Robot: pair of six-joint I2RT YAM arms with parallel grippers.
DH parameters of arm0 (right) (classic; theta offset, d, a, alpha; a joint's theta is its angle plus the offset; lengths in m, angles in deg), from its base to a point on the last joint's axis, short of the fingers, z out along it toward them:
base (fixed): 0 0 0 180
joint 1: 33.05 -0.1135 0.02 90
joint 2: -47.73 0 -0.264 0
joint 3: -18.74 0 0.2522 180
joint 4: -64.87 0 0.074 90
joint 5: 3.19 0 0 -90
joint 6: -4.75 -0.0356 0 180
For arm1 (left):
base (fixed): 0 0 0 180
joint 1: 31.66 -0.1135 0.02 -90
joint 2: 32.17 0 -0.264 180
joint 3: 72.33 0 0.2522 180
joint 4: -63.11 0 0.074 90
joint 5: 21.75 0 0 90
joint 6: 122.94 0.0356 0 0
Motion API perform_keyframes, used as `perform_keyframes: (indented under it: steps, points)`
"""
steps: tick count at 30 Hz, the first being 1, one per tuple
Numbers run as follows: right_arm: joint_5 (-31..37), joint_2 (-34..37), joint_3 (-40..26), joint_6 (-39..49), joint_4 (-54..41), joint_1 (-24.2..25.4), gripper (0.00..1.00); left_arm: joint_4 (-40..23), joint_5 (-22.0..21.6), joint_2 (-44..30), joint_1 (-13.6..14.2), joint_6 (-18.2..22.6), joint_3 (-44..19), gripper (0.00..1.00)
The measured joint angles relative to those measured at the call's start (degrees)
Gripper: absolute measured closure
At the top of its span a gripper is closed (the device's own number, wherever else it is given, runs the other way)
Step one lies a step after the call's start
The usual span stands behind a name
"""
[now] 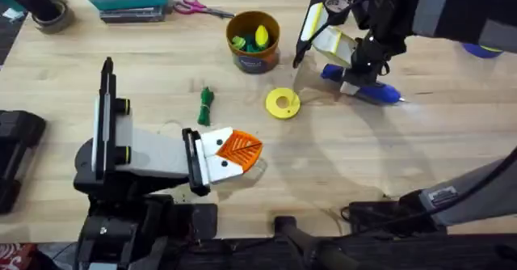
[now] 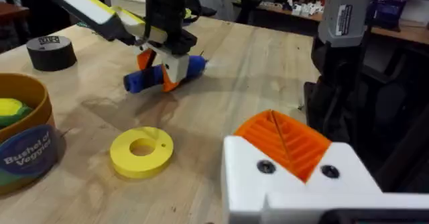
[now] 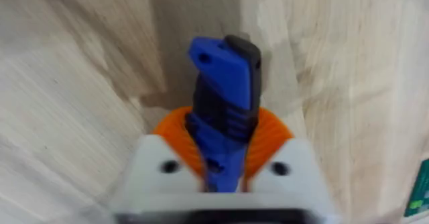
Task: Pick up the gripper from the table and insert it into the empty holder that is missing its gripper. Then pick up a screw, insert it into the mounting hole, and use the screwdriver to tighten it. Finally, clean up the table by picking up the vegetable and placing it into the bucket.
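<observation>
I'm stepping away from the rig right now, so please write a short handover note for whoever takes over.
Right gripper: shut on the blue screwdriver, low at the table on the right side.
Left gripper: orange pads together, nothing visible between them, resting low near the table's front.
The vegetable lies on the table, left of the yellow disc. The bucket stands behind them with toy foods inside.
Whether the holder and screw steps are done cannot be told from here.
Left: any tightening, then the vegetable into the bucket.
</observation>
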Motion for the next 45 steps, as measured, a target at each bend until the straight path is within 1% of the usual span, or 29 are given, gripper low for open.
perform_keyframes:
  steps: [1, 2, 3, 4, 5, 6, 11, 14, 15, 16, 20, 21, 22, 28, 31, 33, 36, 38, 42, 45]
  points:
    - [0.17, 0.0, 0.0, 0.07, 0.02, 0.0, 0.575, 0.0, 0.0, 0.0, 0.0, 0.0, 0.0, 0.998]
    - [0.34, 0.0, 0.0, 0.21, 0.04, 0.0, 0.442, 0.0, 0.0, 0.01, 0.0, 0.0, 0.0, 0.998]
    - [0.43, 0.0, 0.0, 0.26, 0.07, 0.0, 0.273, 0.0, 0.01, 0.0, 0.0, 0.0, 0.0, 0.998]
    - [0.53, 0.0, 0.0, 0.41, 0.07, 0.0, 0.136, 0.0, 0.0, 0.0, 0.0, 0.0, 0.0, 0.998]
    - [0.64, 0.0, 0.0, 0.65, 0.04, 0.0, 0.036, 0.0, 0.0, 0.0, 0.0, 0.0, 0.0, 0.998]
    - [0.67, 0.0, 0.0, 0.67, 0.04, 0.0, 0.014, 0.0, 0.0, 0.0, 0.0, 0.0, 0.0, 0.998]
    - [0.79, 0.0, 0.0, 0.51, 0.06, 0.0, 0.006, 0.0, 0.0, 0.0, 0.0, 0.0, 0.0, 0.998]
    - [0.79, -0.15, 0.0, -1.17, 0.07, 0.0, 0.006, 0.0, 0.0, 0.0, 0.0, 0.0, 0.0, 0.998]
    - [0.79, -0.34, 0.0, -2.15, 0.04, 0.0, 0.006, 0.0, 0.0, 0.0, 0.0, 0.15, 0.0, 0.937]
    - [0.79, -0.77, 0.0, -3.32, 0.02, 0.0, 0.006, 0.0, 0.0, 0.0, 0.0, 0.22, 0.0, 0.81]
    - [0.79, -5.67, 0.0, -8.93, 0.0, 0.0, 0.006, 0.0, 0.02, 0.0, 0.0, 0.16, 0.0, 0.162]
    - [0.79, -7.42, 0.0, -10.39, 0.0, 0.0, 0.006, -0.02, 0.04, 0.0, 0.0, -0.01, 0.0, 0.056]
    - [0.79, -9.67, 0.0, -12.12, 0.0, 0.0, 0.006, 0.0, 0.02, 0.01, 0.0, 0.07, 0.0, 0.025]
    - [0.78, -21.84, 0.0, -23.58, -0.11, 0.0, 0.006, 0.05, -0.13, 0.0, 0.0, 0.13, 0.0, 0.015]
    - [0.77, -27.91, 0.0, -31.34, -0.17, 0.0, 0.006, 0.89, -1.65, 0.0, 0.0, -0.2, 0.02, 0.016]
    - [0.77, -32.2, 0.0, -36.59, -0.22, 0.0, 0.006, 3.44, -3.23, 0.0, 0.0, -2.94, 0.21, 0.015]
    - [0.77, -38.44, 0.0, -44.2, -0.58, 0.0, 0.006, 9.05, -7.2, 0.0, 0.0, -9.92, 0.24, 0.015]
    - [0.76, -42.67, 0.0, -50.31, -2.2, 0.0, 0.005, 11.48, -9.9, 0.0, 0.0, -13.5, 0.16, 0.015]
    - [0.77, -50.04, 0.0, -62.39, -8.92, 0.0, 0.005, 9.99, -15.4, -0.04, -0.02, -18.88, -1.93, 0.015]
    - [0.77, -54.22, 0.0, -69.24, -14.78, 0.0, 0.006, 6.98, -18.72, -1.78, 0.0, -21.12, -7.41, 0.015]
